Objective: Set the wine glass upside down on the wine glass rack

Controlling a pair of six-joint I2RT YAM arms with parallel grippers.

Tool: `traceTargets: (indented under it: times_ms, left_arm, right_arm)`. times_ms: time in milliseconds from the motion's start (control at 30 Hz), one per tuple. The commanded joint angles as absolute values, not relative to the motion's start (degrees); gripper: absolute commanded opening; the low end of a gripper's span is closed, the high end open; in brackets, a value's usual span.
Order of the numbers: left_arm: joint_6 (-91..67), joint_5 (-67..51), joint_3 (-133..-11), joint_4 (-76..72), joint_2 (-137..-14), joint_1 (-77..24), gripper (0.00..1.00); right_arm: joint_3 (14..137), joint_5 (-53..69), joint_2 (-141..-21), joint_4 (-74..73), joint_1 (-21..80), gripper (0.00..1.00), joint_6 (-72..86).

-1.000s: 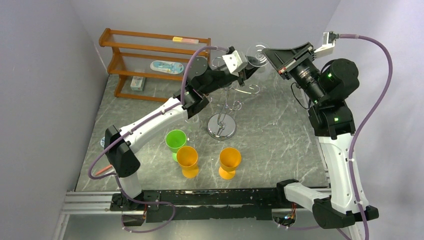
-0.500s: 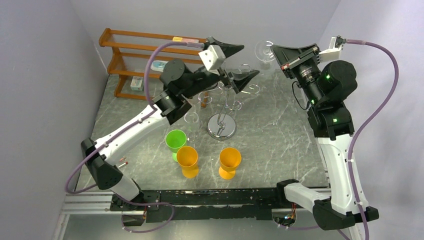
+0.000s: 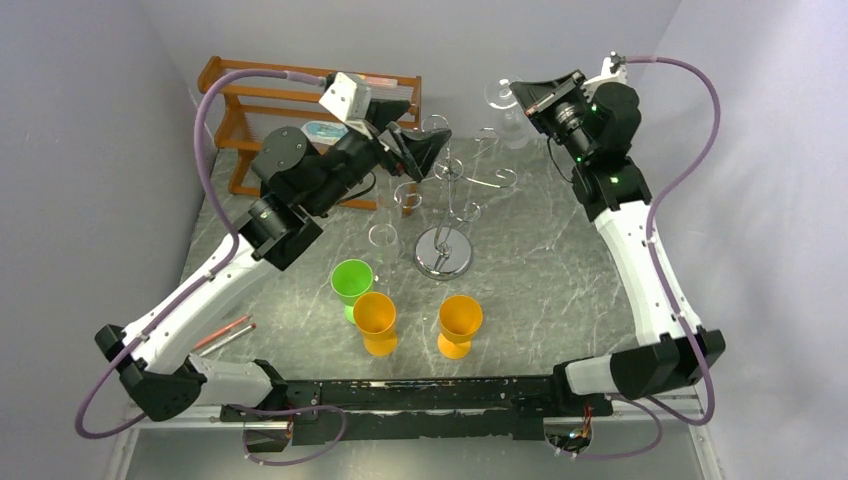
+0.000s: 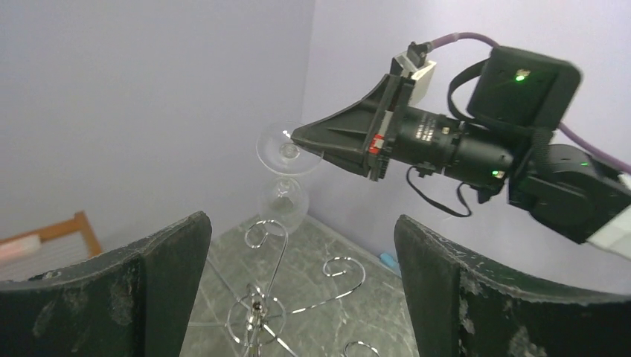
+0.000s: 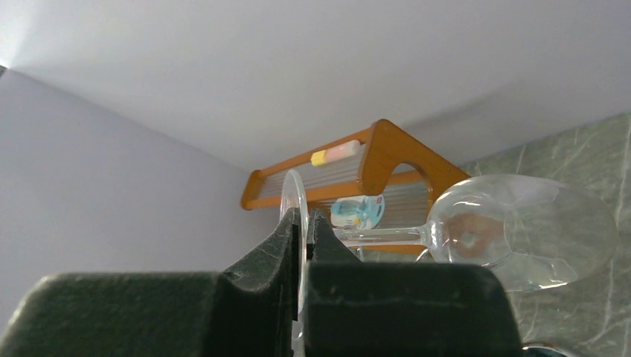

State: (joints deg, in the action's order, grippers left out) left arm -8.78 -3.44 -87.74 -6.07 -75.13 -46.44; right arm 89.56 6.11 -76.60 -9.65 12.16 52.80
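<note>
The clear wine glass (image 3: 512, 122) hangs upside down at the back of the table, foot up and bowl down. My right gripper (image 3: 520, 97) is shut on its round foot, pinching the rim edge-on (image 5: 303, 219); stem and bowl (image 5: 521, 230) stretch away to the right. The chrome wine glass rack (image 3: 445, 250) stands mid-table, its curled arms (image 3: 480, 182) spreading below and left of the glass. In the left wrist view the glass (image 4: 284, 199) hangs just beyond one curl (image 4: 260, 230). My left gripper (image 3: 418, 150) is open and holds nothing, left of the rack top.
A brown wooden shelf rack (image 3: 300, 110) stands at the back left. A green cup (image 3: 351, 280) and two orange cups (image 3: 375, 320) (image 3: 460, 322) sit at the front. Clear glasses (image 3: 383, 238) stand left of the rack. Thin red-tipped sticks (image 3: 225, 333) lie at the left edge.
My left gripper let go of the glass, opened wide and pulled back to the left. My right arm, still holding the foot, carried the glass downward.
</note>
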Motion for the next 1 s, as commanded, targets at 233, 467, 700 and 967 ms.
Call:
traceTargets:
  times_ms: [233,467,700,967]
  left_arm:
    - [-15.9,9.8,-86.5,6.6,-73.8,-45.0,0.97]
    - [-17.7,8.4,-85.4,7.0,-74.5,-44.0,0.97]
    - [-18.4,9.2,-84.4,6.8,-74.4,-43.5,0.97]
    - [-20.0,8.1,-85.4,9.2,-75.5,-42.9,0.97]
  right_arm:
    - [90.8,15.4,-84.7,-3.7,15.2,0.0,53.7]
    - [89.3,16.1,-83.5,-6.8,15.2,0.0,54.3]
    - [88.6,19.3,-82.6,-13.6,15.2,0.0,57.4]
    - [90.5,13.1,-81.3,-21.3,15.2,0.0,55.2]
